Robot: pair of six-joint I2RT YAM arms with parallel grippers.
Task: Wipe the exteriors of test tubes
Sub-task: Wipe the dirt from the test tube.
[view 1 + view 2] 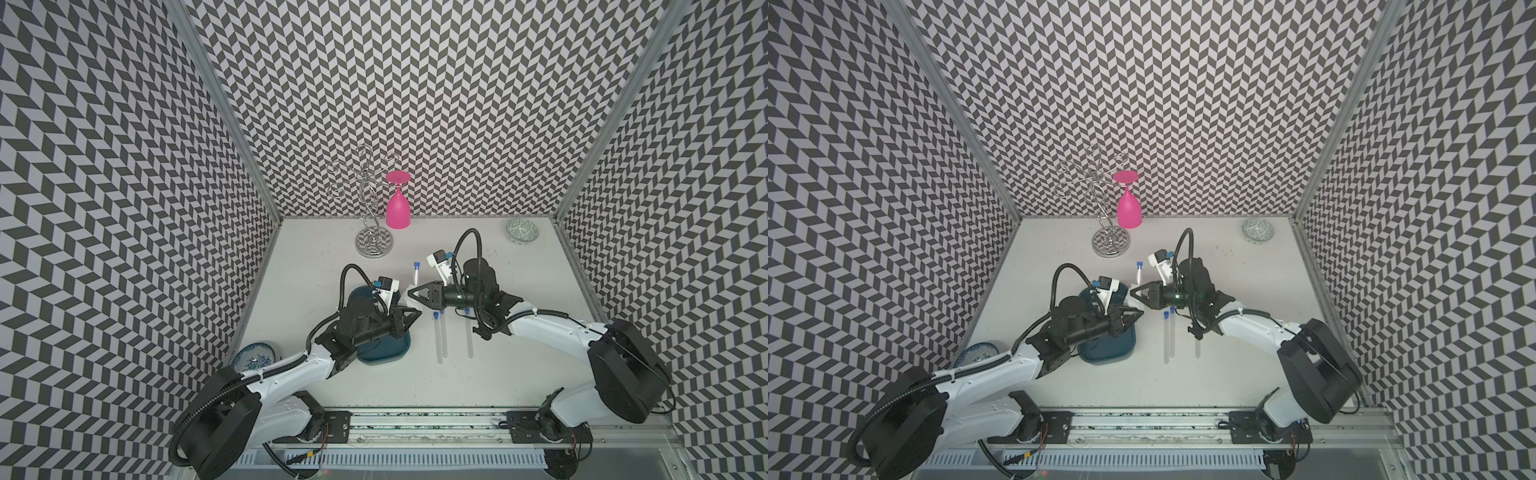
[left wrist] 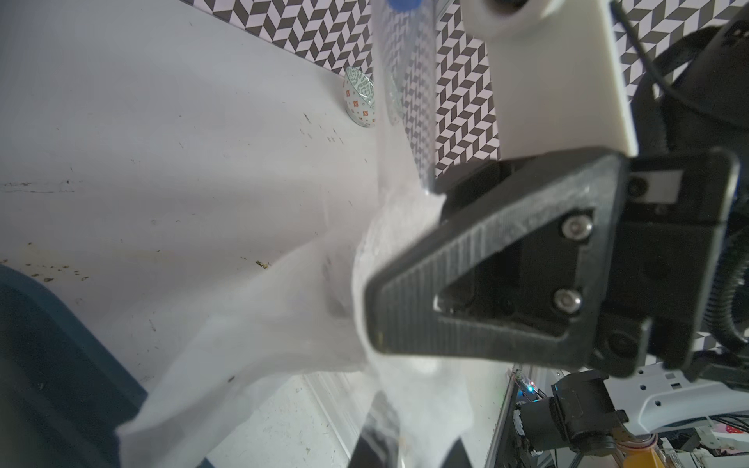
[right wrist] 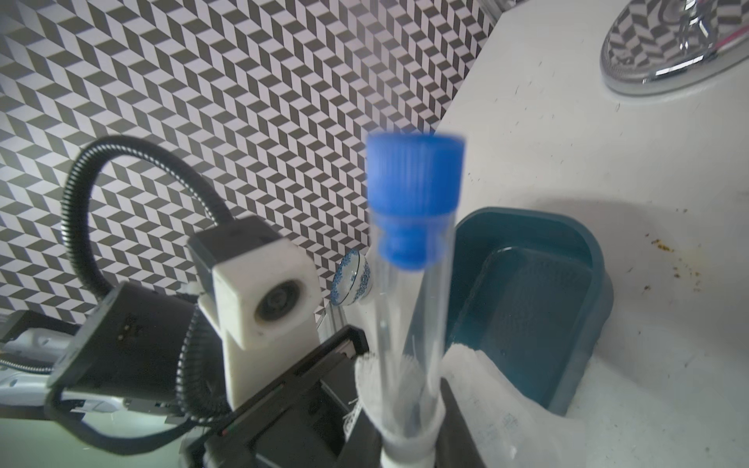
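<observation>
Near the teal tray (image 1: 388, 356), my left gripper was clamped on one test tube (image 1: 415, 274), cap up, and my right gripper pinched the tissue (image 2: 283, 324) against it. Three more tubes (image 1: 442, 338) lay flat nearby. I thought I was mid-wipe; next, slide the tissue along it

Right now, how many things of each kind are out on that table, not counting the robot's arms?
test tubes: 4
tissue: 1
tray: 1
bowls: 2
pink glass: 1
metal rack: 1
Total: 10
</observation>
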